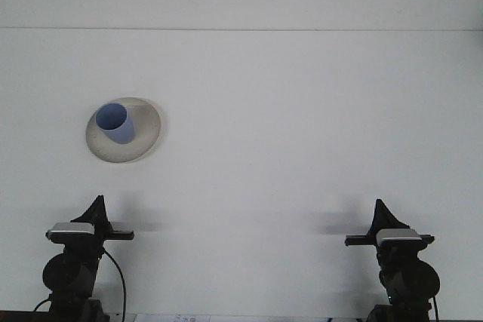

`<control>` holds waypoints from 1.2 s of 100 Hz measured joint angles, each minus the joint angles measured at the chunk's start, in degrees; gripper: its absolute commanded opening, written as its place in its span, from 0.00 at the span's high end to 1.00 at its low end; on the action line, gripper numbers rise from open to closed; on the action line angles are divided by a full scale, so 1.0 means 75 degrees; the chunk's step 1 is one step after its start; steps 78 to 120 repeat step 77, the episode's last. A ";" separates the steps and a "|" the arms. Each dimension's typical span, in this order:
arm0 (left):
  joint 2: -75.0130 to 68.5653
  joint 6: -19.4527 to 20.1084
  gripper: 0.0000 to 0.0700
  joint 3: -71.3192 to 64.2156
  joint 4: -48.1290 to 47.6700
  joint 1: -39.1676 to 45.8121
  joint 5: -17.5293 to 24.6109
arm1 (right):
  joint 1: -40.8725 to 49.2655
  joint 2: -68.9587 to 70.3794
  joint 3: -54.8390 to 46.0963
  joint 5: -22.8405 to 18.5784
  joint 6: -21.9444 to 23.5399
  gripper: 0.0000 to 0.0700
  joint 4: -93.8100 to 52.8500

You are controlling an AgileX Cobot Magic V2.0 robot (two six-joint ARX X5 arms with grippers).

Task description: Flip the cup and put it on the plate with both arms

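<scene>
We see the blue cup [115,123] standing mouth-up on the plate [147,135], far-left on the table [302,111]. It lies ahead of our left claw [96,207], the nearer one; our right claw [381,210] sits well apart. Both claws are closed and empty.

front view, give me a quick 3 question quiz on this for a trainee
1. True or false: the blue cup stands on the plate with its opening up.
2. Which gripper is nearer the plate? A) left gripper B) right gripper
3. Fill in: neither gripper touches the ____.

Key
1. True. The open mouth faces up, and the cup sits left of the plate's middle.
2. A. The plate lies on the left side of the white table, ahead of the left arm.
3. Cup. Both grippers sit back at the near edge, well apart from it.
</scene>
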 measured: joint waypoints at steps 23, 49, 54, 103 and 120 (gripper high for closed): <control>0.0000 0.0000 0.98 0.0000 0.0000 0.0000 0.0000 | 0.0000 0.0000 0.0000 -0.0003 0.0073 0.99 0.0119; 0.0000 -0.0003 0.98 0.0000 0.0000 0.0000 0.0000 | 0.0000 0.0000 0.0000 -0.0003 0.0076 0.99 0.0318; 0.0000 -0.0003 0.98 0.0000 0.0000 0.0000 0.0000 | 0.0000 0.0000 0.0000 -0.0006 0.0076 0.99 0.0318; 0.0000 -0.0003 0.98 0.0000 0.0000 0.0000 0.0000 | 0.0000 0.0000 0.0000 -0.0006 0.0076 0.99 0.0318; 0.0000 -0.0003 0.98 0.0000 0.0000 0.0000 0.0000 | 0.0000 0.0000 0.0000 -0.0006 0.0076 0.99 0.0318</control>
